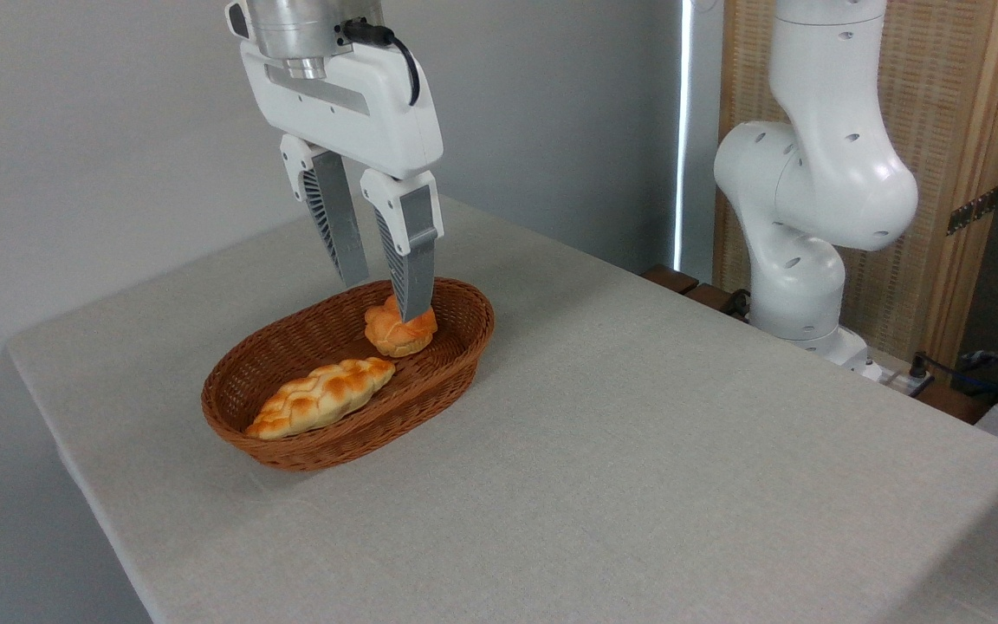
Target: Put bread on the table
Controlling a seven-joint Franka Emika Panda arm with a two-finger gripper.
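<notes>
A plain grey-beige cloth with a fine weave covers the rectangular counter point(638, 451). On its left part sits an oval basket point(464, 347) of brown woven wicker. The bread point(322, 397), a long braided loaf with tapered ends and a glossy golden-yellow crust browned orange on the plaits, lies inside the basket's near-left half. A small round orange-brown bun point(398, 333) rests at the far end. The tool point(386, 299), white-bodied with grey ribbed fingers, hangs over the basket's far end with its fingers parted and holding nothing; the nearer fingertip overlaps the bun. The bread lies below and to the left of the tool, apart from it.
</notes>
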